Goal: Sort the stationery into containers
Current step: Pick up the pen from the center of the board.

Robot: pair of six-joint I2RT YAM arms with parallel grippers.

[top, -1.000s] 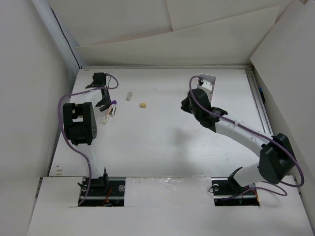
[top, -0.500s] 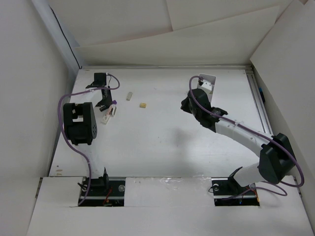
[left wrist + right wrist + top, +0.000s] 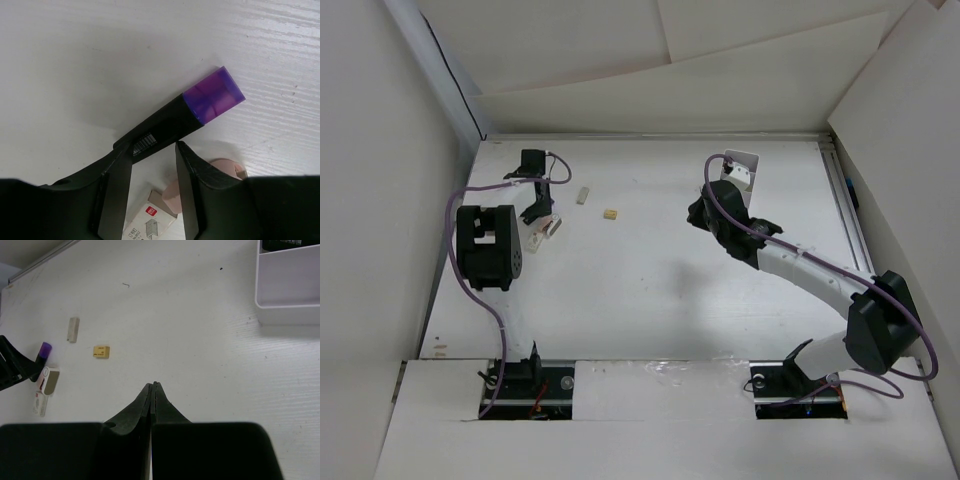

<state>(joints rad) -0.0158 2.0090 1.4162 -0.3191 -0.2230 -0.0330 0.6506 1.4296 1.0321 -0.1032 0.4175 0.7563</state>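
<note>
Your left gripper point(image 3: 152, 146) has its jaws partway apart, with the tips on either side of the black rear end of the purple marker point(image 3: 175, 122). The table point(image 3: 650, 290) shows through the gap behind the tips, and you cannot tell whether the pads are pressing yet.

Over the last second the left arm point(image 3: 488, 248) has swung its wrist a little to the right, and the elbow block has edged along with it. That brings the fingers onto the marker, which seems to lie where it lay, at the far left of the table. Read this as a grasp being made, not a lift.

Your right arm point(image 3: 800, 270) has not moved. Its right gripper point(image 3: 152, 386) is closed tight on nothing, over the middle of the table.

The box point(image 3: 285, 310) stands at the far right, well apart from the marker. Something dark sits in its farther compartment, and the nearer one looks bare. You likely face a long carry across.

A pale stick point(image 3: 73, 329) and the tan block point(image 3: 101, 351) lie loose near the marker. A stapler point(image 3: 225, 167) and a staple box point(image 3: 147, 225) sit just under your left fingers, so mind you do not catch them.
</note>
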